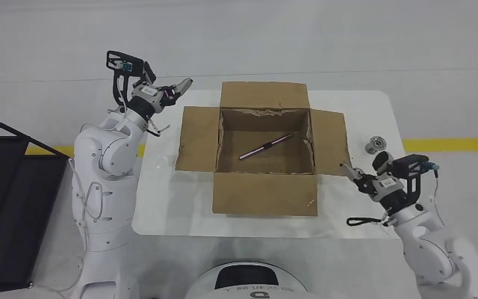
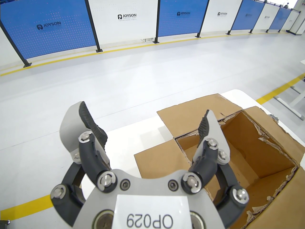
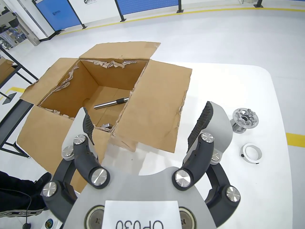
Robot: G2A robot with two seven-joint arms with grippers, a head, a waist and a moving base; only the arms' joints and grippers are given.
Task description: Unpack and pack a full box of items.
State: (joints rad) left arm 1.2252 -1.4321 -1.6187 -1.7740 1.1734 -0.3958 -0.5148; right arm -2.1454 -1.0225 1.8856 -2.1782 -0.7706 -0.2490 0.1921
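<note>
Tabletop (image 1: 351, 224): white, smooth and matte, with rounded corners; it spans the middle of the top view.
Room: the floor is pale grey and glossy, and a yellow line (image 1: 441, 143) crosses it at mid-height by the right edge of the top view. A fence (image 2: 119, 17) of blue and white perforated panels on black posts runs behind.
Box (image 1: 265, 193): brown corrugated cardboard standing on the tabletop in the centre of the top view. All four flaps are folded outward, and the inner rim is torn and ragged.
Rod (image 1: 266, 146): a slim metal cylinder with a bright shaft and a dark band around its middle. It lies diagonally on the box floor, at the centre of the frame.
Grey piece (image 3: 106, 125): small and metallic, on the box floor. A flap half hides it, so its shape cannot be told.
Hub (image 1: 376, 142): cast grey metal, round and flanged, with ribs around a central bore. It stands on the tabletop right of the box.
Ring (image 3: 251, 152): a plain silver band lying flat on the tabletop, near the hub but apart from it.
Left gripper (image 1: 179, 86): upper left of the top view, over the tabletop's corner near the box's left flap. It is released, with the fingers (image 2: 94, 125) spread wide and nothing between them. Black ribbed pads sit on curved grey metal.
Right gripper (image 1: 363, 167): right of centre in the top view, over the tabletop just beside the right flap. It is released and empty, and is built like the left one.
</note>
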